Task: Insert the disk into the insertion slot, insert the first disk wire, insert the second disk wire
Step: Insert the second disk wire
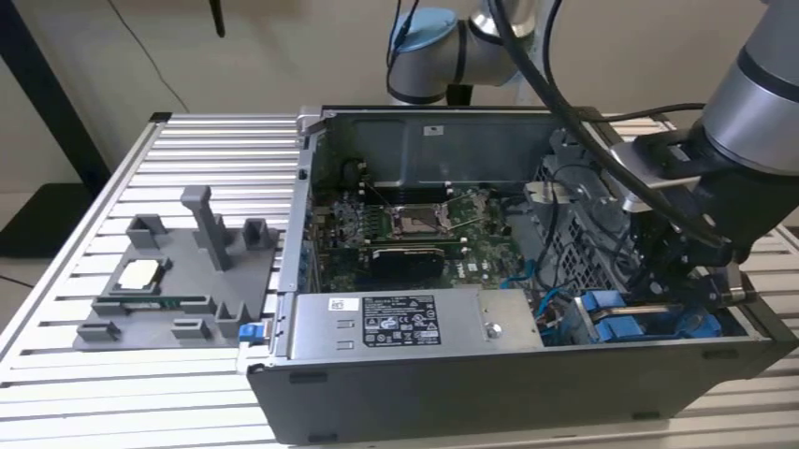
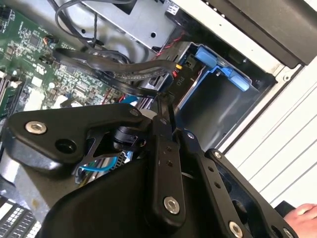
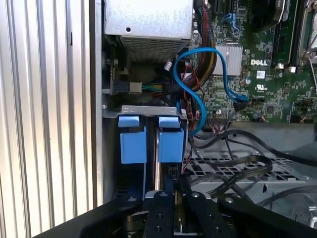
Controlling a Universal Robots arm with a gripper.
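Between the black fingers [image 2: 166,106] of the gripper [image 3: 168,186], in the second wrist view, sits a thin dark connector with small print on its side, and the fingers close together on it. That connector is the end of a flat black disk wire [image 2: 114,67], whose ribbon loops away from the fingertips across the dark metal of the computer case [image 1: 500,402]. Just past the fingertips lies the insertion slot [image 2: 218,106], a grey metal bay with bright blue plastic fittings [image 3: 132,139]. In the first wrist view the gripper points down at the two blue tabs, which stand side by side under a bright metal bracket, and a narrow gap runs between them straight toward the gripper. Whether the connector touches anything inside the bay I cannot tell.

Beside the bay, a light blue cable [image 3: 198,79] curls from the blue fittings up to the green motherboard [image 3: 277,64]. The silver power supply box [image 1: 413,323] lies next to the bay along the case's near wall in the exterior view. In that view the arm [image 1: 762,103] reaches down into the case's corner at the exterior view's right, where the blue fittings show under it.

Outside the case, on the ribbed metal table [image 1: 187,150], a grey fixture tray [image 1: 175,281] lies at the exterior view's left. A fingertip of a person [image 2: 303,213] shows near the gripper body in the second wrist view.
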